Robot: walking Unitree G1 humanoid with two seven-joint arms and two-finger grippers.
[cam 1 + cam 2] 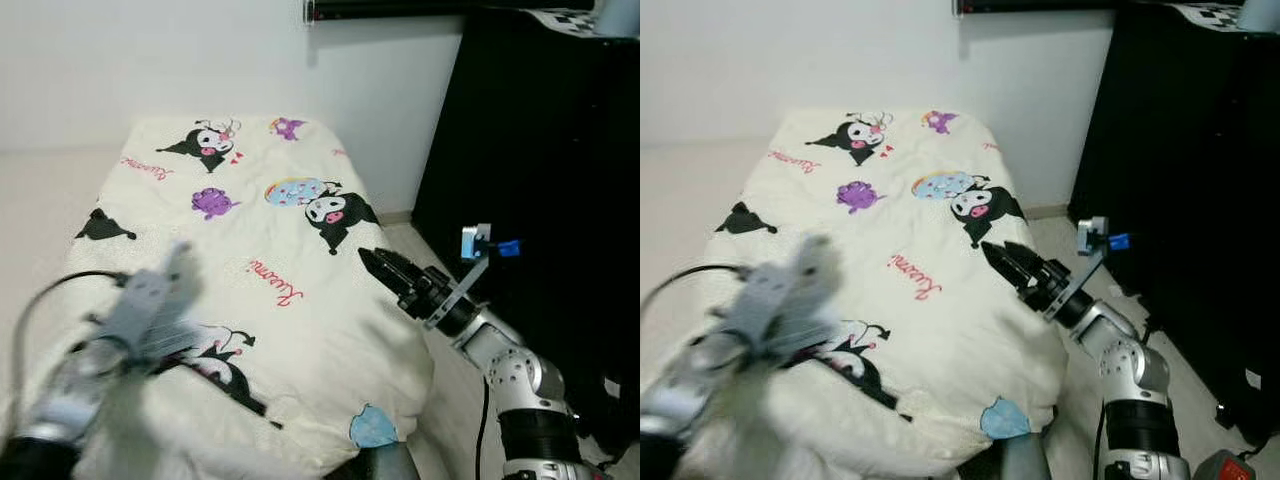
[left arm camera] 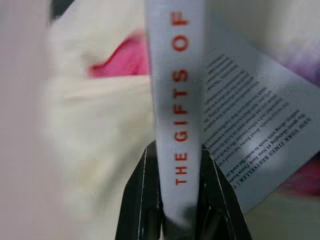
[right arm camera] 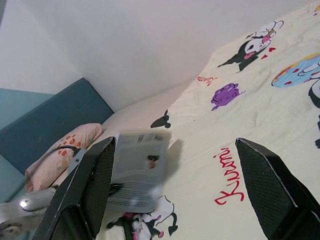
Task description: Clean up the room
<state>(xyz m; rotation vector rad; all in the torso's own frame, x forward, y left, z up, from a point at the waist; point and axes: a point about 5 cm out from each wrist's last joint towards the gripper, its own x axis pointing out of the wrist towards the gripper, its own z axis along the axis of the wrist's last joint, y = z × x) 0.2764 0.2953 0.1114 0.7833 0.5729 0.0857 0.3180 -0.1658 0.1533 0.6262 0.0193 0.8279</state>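
A book (image 2: 179, 100) is held by the left gripper (image 2: 181, 175), whose two black fingers (image 2: 140, 200) are pinched on either side of the white spine; the words "THE GIFTS OF" can be read there in red letters. The book's printed back cover is seen fanned out beside the spine. In the head views the left gripper (image 1: 150, 300) and the book are blurred, and are found over the near left part of the bed (image 1: 250, 250). From the right wrist view the book (image 3: 140, 167) is seen raised above the quilt (image 3: 240, 130), with the silver left arm (image 3: 30, 200) below it.

The bed is covered by a cream quilt printed with black cartoon figures, purple blobs and red script. A peach pillow (image 3: 57, 152) lies at the bed's head against a teal headboard (image 3: 55, 122).

The right gripper (image 1: 385, 265) is held over the bed's right edge, its fingers (image 3: 267, 185) spread wide with nothing between them. A tall black cabinet (image 1: 540, 170) stands to the right of the bed, against the white wall (image 1: 200, 60).
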